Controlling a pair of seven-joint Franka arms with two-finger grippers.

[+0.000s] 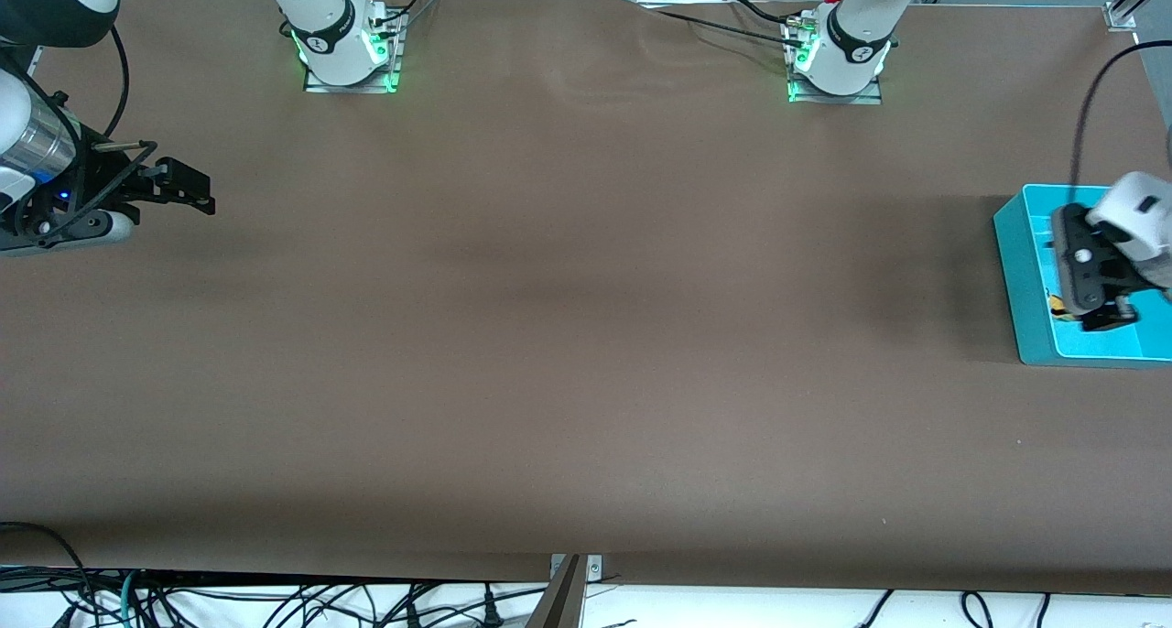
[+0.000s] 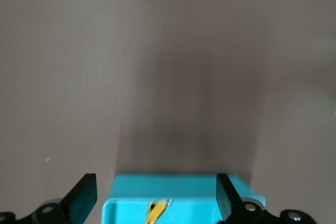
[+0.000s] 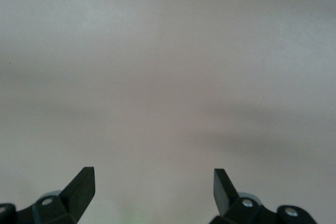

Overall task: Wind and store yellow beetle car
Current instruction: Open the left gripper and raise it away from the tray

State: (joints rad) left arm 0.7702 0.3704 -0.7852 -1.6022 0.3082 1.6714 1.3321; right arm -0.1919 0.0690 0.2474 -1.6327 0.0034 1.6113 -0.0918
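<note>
Brown paper covers the table (image 1: 568, 335) that we look across, and nearly all of it lies bare; we take the teal bin (image 1: 1016, 289) at the left arm's end as our landmark. Both white arm bases stand along the table edge farthest from the front camera, each lit green at its foot, and a tangle of black cables (image 1: 183, 600) hangs below the table edge nearest that camera. We see the left gripper (image 1: 1099, 312) hanging over the bin, its body covering much of the bin's floor and most of what lies inside. Its jaws stand wide apart with nothing between them; in the left wrist view we find the two dark fingers (image 2: 81, 198) straddling the bin's wall. We can pick out the yellow beetle car (image 1: 1058, 309) inside the bin, close to the wall that faces the middle of the table, just under the gripper. Only a sliver of it shows: bright yellow with a dark patch, very small beside the fingers. We see the right gripper (image 1: 197, 193) waiting well apart from the bin, over the table at the right arm's end, its jaws likewise spread wide and holding nothing.
</note>
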